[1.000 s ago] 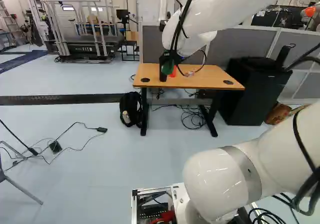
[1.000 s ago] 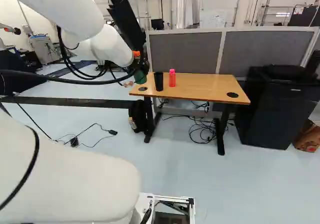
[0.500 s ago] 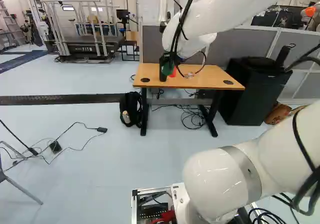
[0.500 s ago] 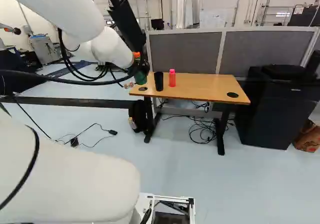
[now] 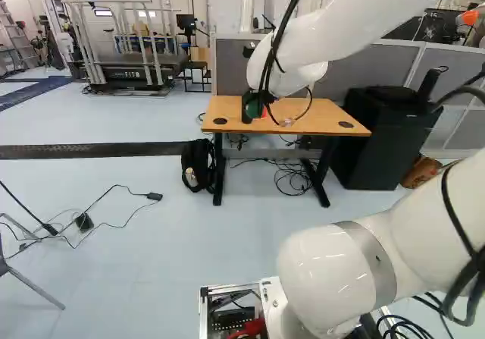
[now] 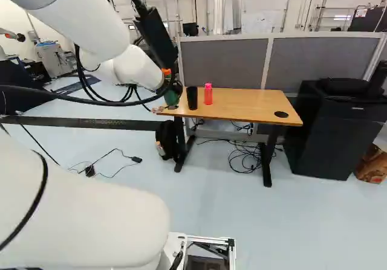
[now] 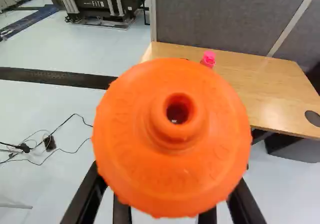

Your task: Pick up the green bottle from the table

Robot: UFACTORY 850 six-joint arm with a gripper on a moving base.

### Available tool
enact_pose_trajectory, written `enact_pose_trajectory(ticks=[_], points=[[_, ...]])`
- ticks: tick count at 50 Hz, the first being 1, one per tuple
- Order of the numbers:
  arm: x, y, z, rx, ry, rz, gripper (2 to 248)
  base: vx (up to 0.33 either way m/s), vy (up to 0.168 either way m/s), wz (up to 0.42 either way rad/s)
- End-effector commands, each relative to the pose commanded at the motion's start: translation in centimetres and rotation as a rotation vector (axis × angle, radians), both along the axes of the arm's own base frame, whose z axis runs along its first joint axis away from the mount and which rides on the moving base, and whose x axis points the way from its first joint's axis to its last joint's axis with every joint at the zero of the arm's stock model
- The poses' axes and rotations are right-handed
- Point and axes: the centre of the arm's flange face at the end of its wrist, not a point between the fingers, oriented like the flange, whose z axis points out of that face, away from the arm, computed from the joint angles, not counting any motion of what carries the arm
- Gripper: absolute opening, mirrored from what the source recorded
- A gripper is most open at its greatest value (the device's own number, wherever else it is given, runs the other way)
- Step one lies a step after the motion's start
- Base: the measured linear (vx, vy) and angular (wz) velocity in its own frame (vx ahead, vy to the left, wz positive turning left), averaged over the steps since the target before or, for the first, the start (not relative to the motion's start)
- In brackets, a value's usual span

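Nearest, the white arm (image 5: 341, 20) reached forward from its joint at the foot of the left base view and came down toward the left end of the table. In the wrist view the orange lid (image 7: 167, 169) loomed large, hiding the inner faces of the hand (image 7: 166, 196), whose two black fingers showed on opposite sides of it. The hand looked to be grasping the green bottle (image 6: 173, 96) around its body, under the lid, though the contact itself was covered. The bottle was in the hand, by the table's left corner as the right base view had it, leaning slightly there. Its base hung free of the wood.

Farther on, the table (image 6: 254, 104) carried a black cup (image 6: 192, 98), which appeared just beside the bottle in the right base view, and a pink bottle (image 6: 208, 95) next to the cup. A grey partition (image 6: 326, 58) stood behind.

The step in hand seemed to be carrying the bottle, with the grasp already made. The next move called for a firm hold and a steady draw of the bottle back toward the robot, without swinging it toward the cup. A sideways drift could have knocked that over.
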Motion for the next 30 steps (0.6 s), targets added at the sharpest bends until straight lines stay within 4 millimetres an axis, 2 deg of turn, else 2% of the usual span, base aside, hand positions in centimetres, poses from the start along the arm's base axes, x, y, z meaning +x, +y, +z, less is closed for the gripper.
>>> enact_pose_trajectory(ticks=[30], points=[[-1.8,-0.9,-5.7,0.004,-0.061,-0.021,121,0.0,0.0,0.0]])
